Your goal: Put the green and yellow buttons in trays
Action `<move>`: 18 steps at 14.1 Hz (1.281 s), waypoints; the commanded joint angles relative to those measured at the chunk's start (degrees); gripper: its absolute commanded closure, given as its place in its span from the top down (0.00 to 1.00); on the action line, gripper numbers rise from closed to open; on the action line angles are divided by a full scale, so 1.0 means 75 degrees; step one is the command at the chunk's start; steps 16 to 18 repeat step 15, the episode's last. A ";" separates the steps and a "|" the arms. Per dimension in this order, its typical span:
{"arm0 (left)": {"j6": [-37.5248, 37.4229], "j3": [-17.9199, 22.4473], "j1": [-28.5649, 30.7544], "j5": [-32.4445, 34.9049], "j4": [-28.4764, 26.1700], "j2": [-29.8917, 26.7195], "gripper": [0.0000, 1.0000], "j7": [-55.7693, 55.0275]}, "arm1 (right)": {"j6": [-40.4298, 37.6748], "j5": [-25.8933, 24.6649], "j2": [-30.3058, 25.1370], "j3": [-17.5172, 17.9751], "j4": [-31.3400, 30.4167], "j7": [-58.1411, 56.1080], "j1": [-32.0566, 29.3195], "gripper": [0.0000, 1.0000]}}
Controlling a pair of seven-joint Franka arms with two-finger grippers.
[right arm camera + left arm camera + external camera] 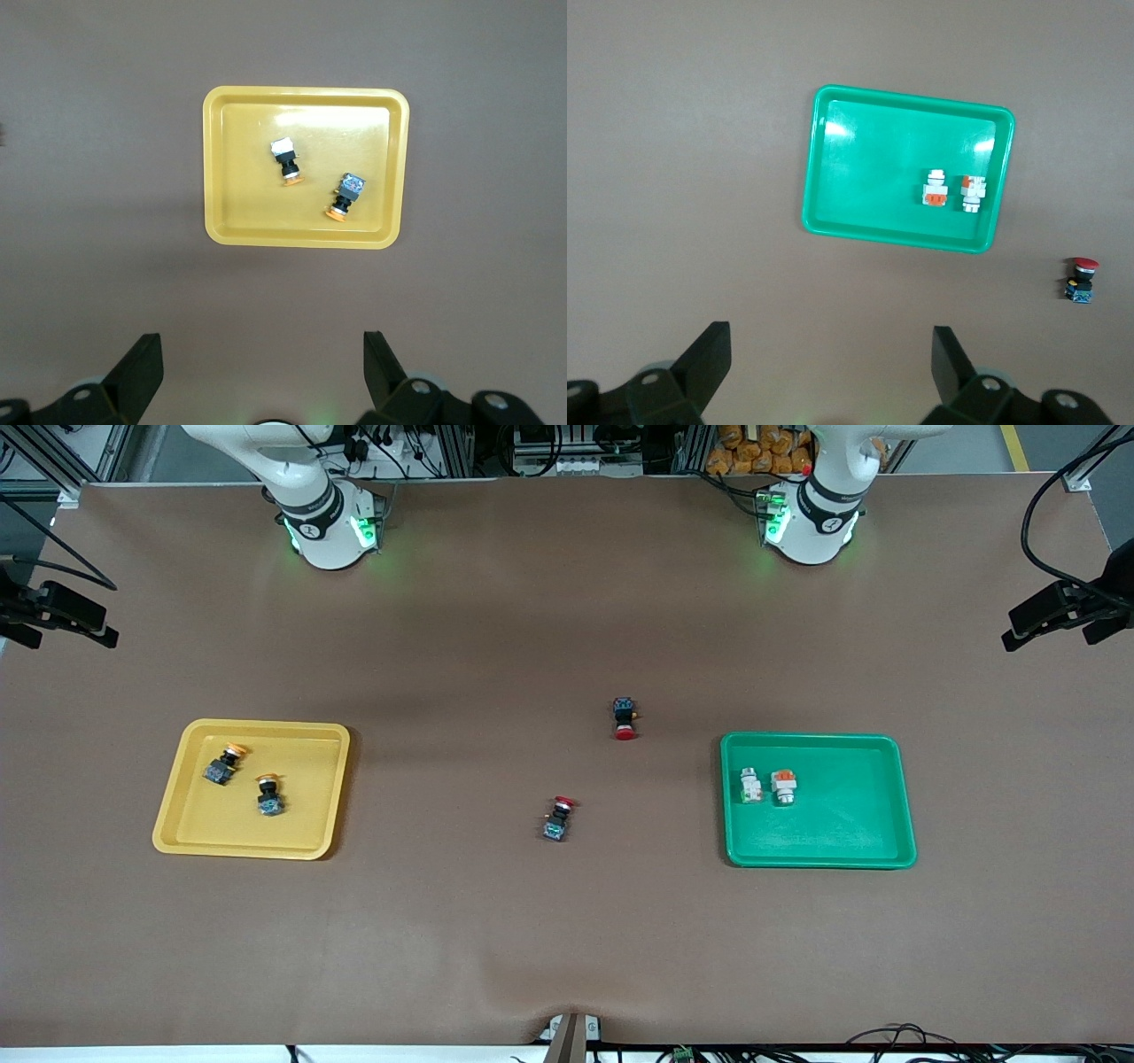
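Note:
The yellow tray (pixel 208 828) lies toward the right arm's end and holds two yellow-capped dark switches (pixel 222 764) (pixel 269 795). The green tray (pixel 855 815) lies toward the left arm's end and holds an orange-marked white switch (pixel 751 785) and an orange-topped white switch (pixel 783 786) side by side. My left gripper (pixel 829 341) is open and empty, high over the table, with the green tray (pixel 868 177) and both white switches (pixel 936 189) (pixel 973 191) in its view. My right gripper (pixel 261 345) is open and empty, high over the table, with the yellow tray (pixel 248 177) and its switches (pixel 286 161) (pixel 345 195) in its view. Both grippers show in the front view.
Two red-capped dark switches lie on the brown table between the trays, one (pixel 625 718) farther from the front camera, one (pixel 559 817) nearer. One of them also shows in the left wrist view (pixel 1081 280). My grippers hang over both table ends.

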 commanded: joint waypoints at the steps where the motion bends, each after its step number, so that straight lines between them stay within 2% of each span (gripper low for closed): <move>1: -0.0123 -0.0010 0.0021 -0.0030 0.0054 -0.0002 1.00 0.0099 | -0.0033 -0.0122 0.0046 -0.0010 0.0173 0.0053 0.0012 1.00; 18: -0.0310 -0.0081 0.0033 -0.0077 0.0042 -0.0025 1.00 0.0603 | 0.0014 -0.0461 0.0140 0.0002 0.0196 0.0111 0.0175 1.00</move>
